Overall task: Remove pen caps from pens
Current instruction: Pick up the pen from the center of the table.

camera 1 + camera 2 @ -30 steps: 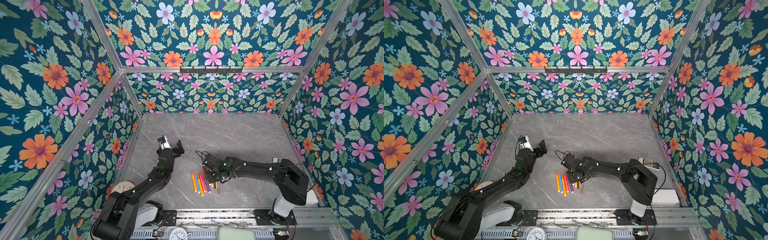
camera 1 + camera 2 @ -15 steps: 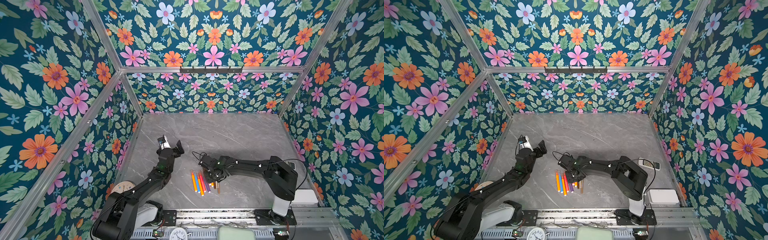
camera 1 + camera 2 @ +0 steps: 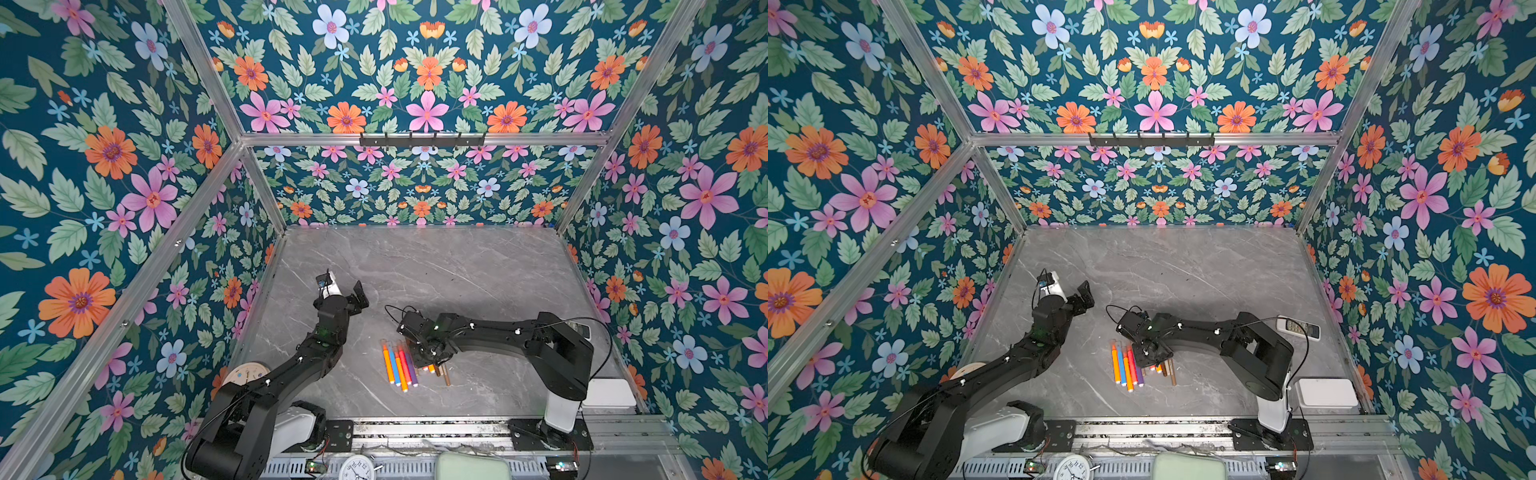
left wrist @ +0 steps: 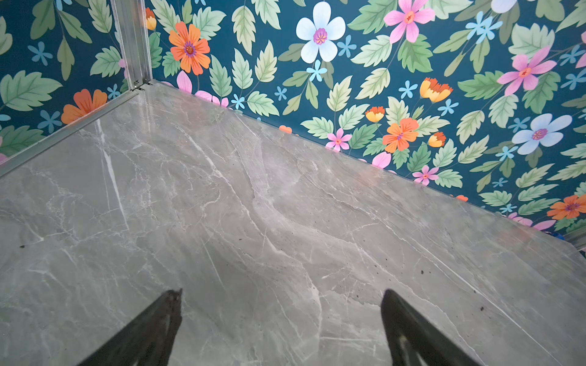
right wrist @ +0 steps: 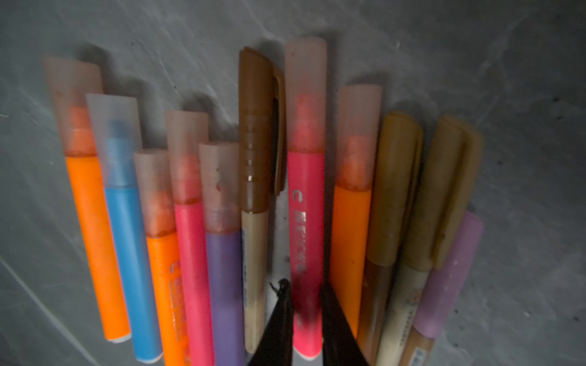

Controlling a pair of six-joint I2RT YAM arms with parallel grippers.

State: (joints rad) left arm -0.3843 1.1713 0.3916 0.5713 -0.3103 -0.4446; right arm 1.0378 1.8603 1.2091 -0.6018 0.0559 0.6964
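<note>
- The right tool is down among the row of pens, which lie side by side on the grey marble worktop.
- Its two dark fingers are drawn together on the barrel of the pink pen. One presses each side of the barrel, towards its rear end.
- The translucent cap of that pen is on and lies well ahead of the fingertips.
- Just beside the tool on one side is a brown-capped pen with a cream barrel, and on the other side an orange pen. The nearer finger touches or nearly touches the orange barrel; the blur makes this hard to tell.
- Every pen seen from the right wrist has its cap on, and all the capped ends point away from the tool.
- The left tool has its fingers spread wide with nothing between them and only bare worktop ahead.
- In both top views the left tool is raised, touches nothing and is well apart from the pens.
</note>
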